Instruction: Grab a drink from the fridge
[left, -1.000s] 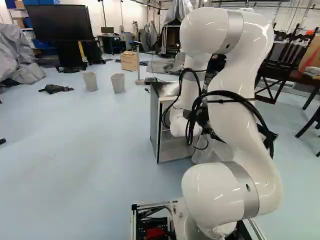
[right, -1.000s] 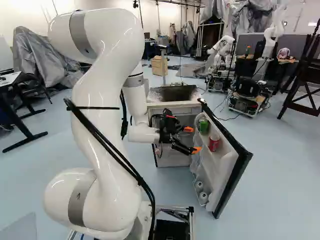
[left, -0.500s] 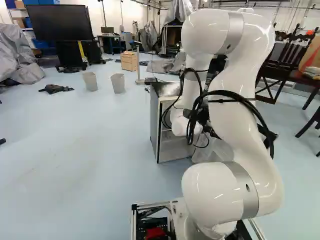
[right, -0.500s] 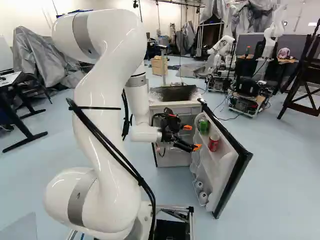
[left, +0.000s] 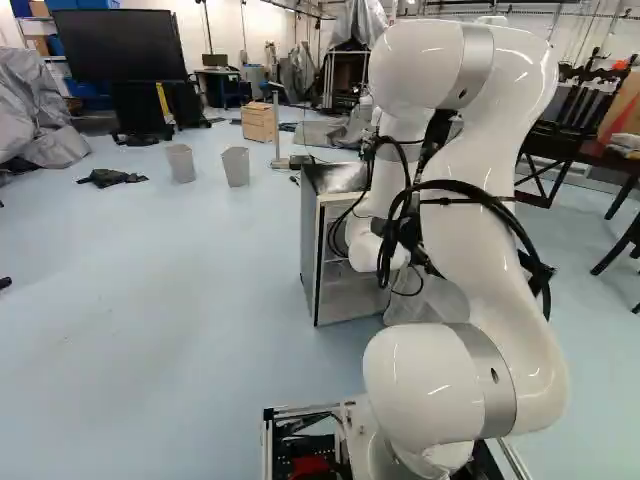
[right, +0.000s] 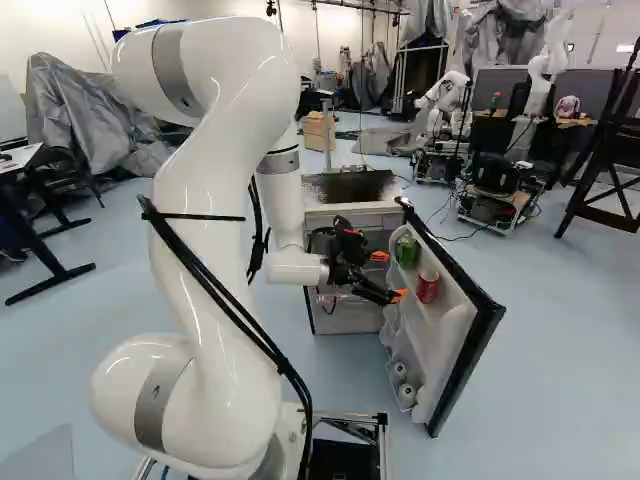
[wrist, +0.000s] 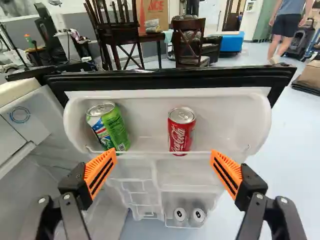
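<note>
In the right base view my gripper (right: 392, 279) is at the inner side of the opened fridge door (right: 462, 350). The wrist view shows the gripper (wrist: 163, 172) wide open, nothing between its pads. Ahead of it, on the door's upper shelf, a red can (wrist: 181, 130) stands upright, roughly in line with the space between the fingers. A green can (wrist: 108, 126) leans slightly on that same shelf, beyond the other finger. Two cans (wrist: 189, 215) lie lower in the door. The fridge body (left: 340, 245) stands behind my arm in the left base view.
The door's dark edge (right: 490, 318) stands out toward the base. Another robot (right: 440, 110) is farther back, with a mobile base (right: 495, 195) near it. Dark wooden chairs (wrist: 190, 42) and a person are beyond the door. Two grey bins (left: 236, 166) stand left of the fridge.
The arm has shifted slightly to the right in both base views, and the gripper has moved a little toward the door shelf. The gripper stays open; base, door and cans have not moved.
</note>
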